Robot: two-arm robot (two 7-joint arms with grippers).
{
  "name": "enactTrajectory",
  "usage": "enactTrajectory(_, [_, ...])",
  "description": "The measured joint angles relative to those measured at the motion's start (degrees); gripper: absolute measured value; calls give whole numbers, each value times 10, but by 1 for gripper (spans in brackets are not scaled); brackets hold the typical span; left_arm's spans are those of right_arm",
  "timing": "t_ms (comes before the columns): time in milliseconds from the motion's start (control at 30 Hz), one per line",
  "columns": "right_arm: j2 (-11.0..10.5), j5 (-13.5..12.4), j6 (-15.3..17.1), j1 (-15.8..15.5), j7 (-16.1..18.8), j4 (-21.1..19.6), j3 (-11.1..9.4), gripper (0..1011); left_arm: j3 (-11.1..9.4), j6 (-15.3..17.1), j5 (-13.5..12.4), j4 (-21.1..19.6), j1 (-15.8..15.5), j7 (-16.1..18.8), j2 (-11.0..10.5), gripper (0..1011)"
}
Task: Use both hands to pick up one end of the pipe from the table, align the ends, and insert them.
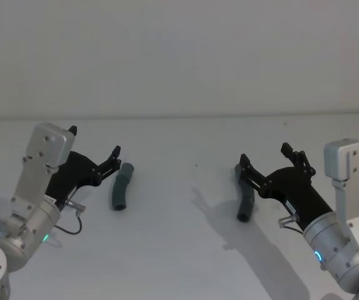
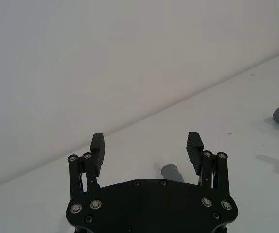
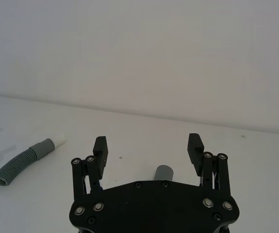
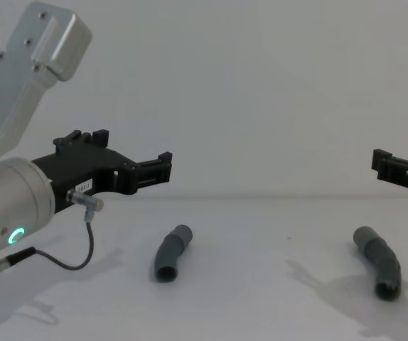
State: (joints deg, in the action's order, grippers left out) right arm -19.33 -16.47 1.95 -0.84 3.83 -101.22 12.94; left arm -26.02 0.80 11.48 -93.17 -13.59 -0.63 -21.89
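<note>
Two-arm workspace with two separate pipe pieces on the white table (image 1: 179, 256). The left pincer (image 1: 94, 140) is held above the table on the left side, its two black fingers spread wide and holding nothing. The left pipe piece (image 1: 122, 186), a dark grey bent tube, lies flat just to the right of this pincer; in the left wrist view one round end of it (image 2: 171, 172) appears low between the spread fingers, not touched by either. The right wrist view shows this piece from farther off, with a ribbed body, a smooth grey collar and a pale tip (image 3: 61, 143).

The right pincer (image 1: 264, 153) is held above the table on the right side, likewise spread and holding nothing. The right pipe piece (image 1: 247, 203) lies beneath and just in front of it, with an open mouth turned toward the robot in the chest view; its far end is seen between the fingers in the right wrist view. The two pieces lie well apart.

A thin black cable (image 4: 83, 249) loops from the left arm, beside a green ring (image 4: 15, 234). A plain white wall (image 1: 179, 56) stands behind the table
</note>
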Motion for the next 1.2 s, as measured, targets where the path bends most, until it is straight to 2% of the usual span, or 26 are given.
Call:
enactTrajectory(300, [0,0,0,0,0,0,0,1000,0,7,2,1,-4,-3,4,1002])
enactTrajectory(500, [0,0,0,0,0,0,0,1000,2,35,12,0,-14,-11,12,1002])
enactTrajectory(667, [0,0,0,0,0,0,0,1000,7,66,26,-6,-21,-14,22,1002])
enactTrajectory(767, [0,0,0,0,0,0,0,1000,12,100,39,-13,-28,-12,35,1002])
enactTrajectory(833, [0,0,0,0,0,0,0,1000,14,110,43,-16,-31,-10,40,1001])
enactTrajectory(1200, [0,0,0,0,0,0,0,1000,28,216,67,-27,-54,29,86,1002])
